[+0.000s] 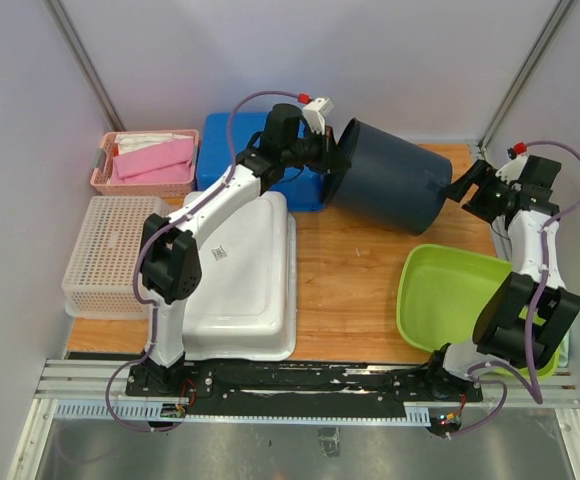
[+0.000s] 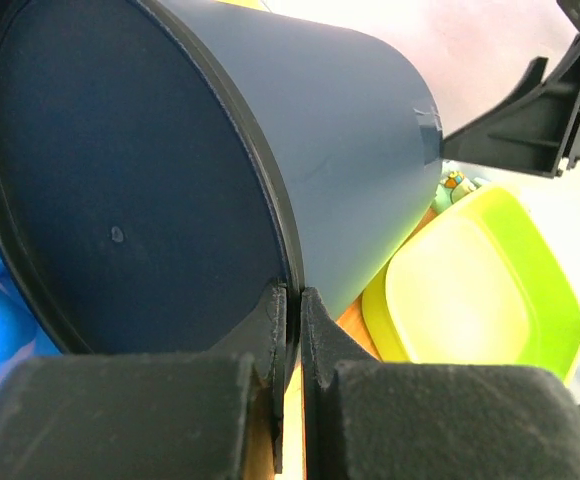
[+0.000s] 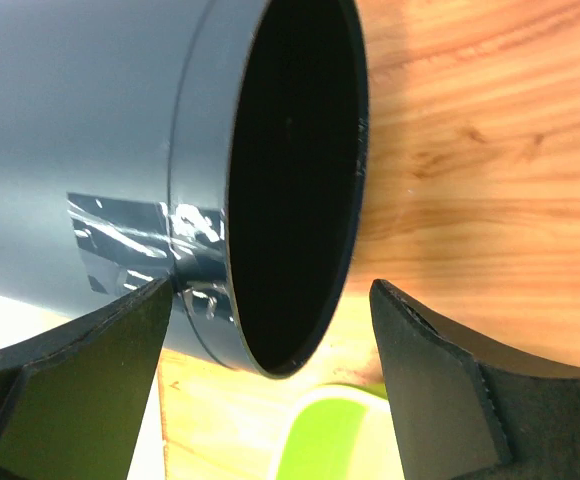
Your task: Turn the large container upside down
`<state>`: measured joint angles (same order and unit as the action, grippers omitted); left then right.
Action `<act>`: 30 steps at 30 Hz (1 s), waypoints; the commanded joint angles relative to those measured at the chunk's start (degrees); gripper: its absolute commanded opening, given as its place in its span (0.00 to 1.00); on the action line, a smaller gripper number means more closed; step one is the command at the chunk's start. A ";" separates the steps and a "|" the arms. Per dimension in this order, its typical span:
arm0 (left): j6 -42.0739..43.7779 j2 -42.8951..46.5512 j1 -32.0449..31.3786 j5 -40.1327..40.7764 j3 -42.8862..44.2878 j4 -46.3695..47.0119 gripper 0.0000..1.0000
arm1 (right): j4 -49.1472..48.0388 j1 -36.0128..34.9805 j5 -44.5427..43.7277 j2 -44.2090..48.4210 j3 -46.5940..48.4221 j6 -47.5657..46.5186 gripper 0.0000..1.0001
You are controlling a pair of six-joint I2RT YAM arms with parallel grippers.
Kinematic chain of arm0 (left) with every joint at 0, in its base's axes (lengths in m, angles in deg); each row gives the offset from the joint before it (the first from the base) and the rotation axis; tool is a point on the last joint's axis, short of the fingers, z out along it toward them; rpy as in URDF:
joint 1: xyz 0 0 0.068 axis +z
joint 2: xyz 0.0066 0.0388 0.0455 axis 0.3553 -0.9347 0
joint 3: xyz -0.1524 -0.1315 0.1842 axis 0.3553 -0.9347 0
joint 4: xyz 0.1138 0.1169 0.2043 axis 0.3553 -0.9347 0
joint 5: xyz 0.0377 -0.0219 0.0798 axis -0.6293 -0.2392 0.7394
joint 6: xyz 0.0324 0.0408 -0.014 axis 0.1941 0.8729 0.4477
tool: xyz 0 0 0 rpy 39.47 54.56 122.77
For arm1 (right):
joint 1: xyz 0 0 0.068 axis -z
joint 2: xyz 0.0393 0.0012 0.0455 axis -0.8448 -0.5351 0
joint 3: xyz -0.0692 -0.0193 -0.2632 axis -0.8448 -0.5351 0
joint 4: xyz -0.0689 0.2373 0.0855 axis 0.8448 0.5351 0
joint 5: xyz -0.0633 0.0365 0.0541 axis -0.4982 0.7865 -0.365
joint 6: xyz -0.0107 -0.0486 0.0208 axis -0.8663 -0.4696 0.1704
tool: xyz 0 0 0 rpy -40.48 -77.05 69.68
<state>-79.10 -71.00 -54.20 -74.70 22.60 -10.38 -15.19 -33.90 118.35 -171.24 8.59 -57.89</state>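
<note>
Dark blue-grey plastic fills both wrist views: the large container (image 1: 390, 180) lies on its side toward the back of the wooden table (image 1: 350, 280), right of centre, with its long axis running left to right. Your left claw (image 2: 292, 300) is at its left end. The two fingers are pinched almost together on the thin raised rim there, with one finger on the inside of the lip and the other on the outer wall. That grip sits at the lowest part of the rim in the left wrist view.

Your right claw (image 1: 460, 188) stands at the opposite end with its jaws spread wide. In the right wrist view the container's round, dark end sits between the two fingers. A patch of clear tape on the outer wall is just beside the left finger; you cannot tell whether that finger touches the wall. The other finger is apart from the container, with bare wood showing between them.

From above, the container lies between the blue bin (image 1: 220, 140) at the back left and the right claw. The lime-green tray (image 1: 450, 300) is in front of it. You cannot tell whether its underside rests on the wood. A white tub (image 1: 245, 270) sits near your left arm.
</note>
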 commanded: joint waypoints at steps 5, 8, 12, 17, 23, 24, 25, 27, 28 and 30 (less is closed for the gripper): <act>5.79 1.15 -4.03 6.88 9.57 4.51 0.00 | 5.68 -2.70 -12.61 4.07 -4.28 -3.45 0.79; 4.51 -2.23 -5.79 7.90 15.43 1.43 0.00 | 2.48 -2.95 -11.79 4.10 -6.77 -0.50 0.78; 0.85 -3.59 -8.60 8.28 15.91 5.66 0.00 | -1.53 -3.31 -13.93 4.26 -10.50 4.34 0.78; 0.53 -10.73 -10.29 9.11 27.56 2.06 0.00 | -4.14 -3.72 -14.92 4.03 -14.51 8.03 0.77; -5.46 -13.71 -10.62 8.63 27.10 12.47 0.00 | -5.46 -5.45 -17.94 4.39 -16.60 10.96 0.76; -6.03 -14.50 -10.76 8.39 28.02 13.09 0.00 | -5.55 -5.46 -18.38 4.39 -16.73 11.26 0.77; -6.54 -15.82 -10.94 7.86 29.13 13.27 0.00 | -5.54 -5.46 -18.63 4.32 -16.70 11.37 0.77; -7.53 -17.47 -11.27 6.60 31.27 13.36 0.00 | -5.32 -5.55 -19.17 4.09 -16.49 11.32 0.76; -7.55 -17.75 -11.53 6.17 31.81 13.33 0.00 | -5.34 -5.55 -19.00 3.77 -16.38 10.97 0.76; -5.56 -17.47 -12.19 6.82 31.97 11.96 0.00 | -4.67 -5.50 -18.92 2.81 -15.69 10.42 0.75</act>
<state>-84.54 -88.80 -64.25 -65.63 50.84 -5.25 -19.19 -38.82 101.19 -167.22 -7.48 -47.97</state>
